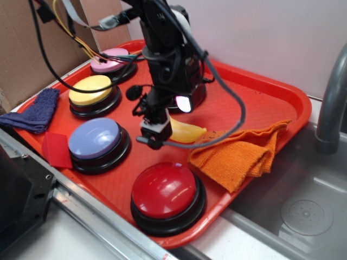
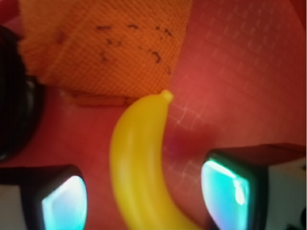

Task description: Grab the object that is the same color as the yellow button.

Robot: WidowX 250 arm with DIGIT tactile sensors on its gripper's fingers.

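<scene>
A small glossy yellow toy banana lies on the red tray, near its middle. In the wrist view the banana runs up between my two fingers with red tray showing on both sides of it. My gripper is low over the banana's left end, open, jaws standing either side of it and apart from it; it also shows in the wrist view. The pale-yellow domed button on a black base sits at the tray's left side.
An orange knitted cloth lies just right of the banana. A lilac-pink button, a blue-lilac button and a red button stand on the tray. A dark blue cloth hangs over the left rim. A sink lies to the right.
</scene>
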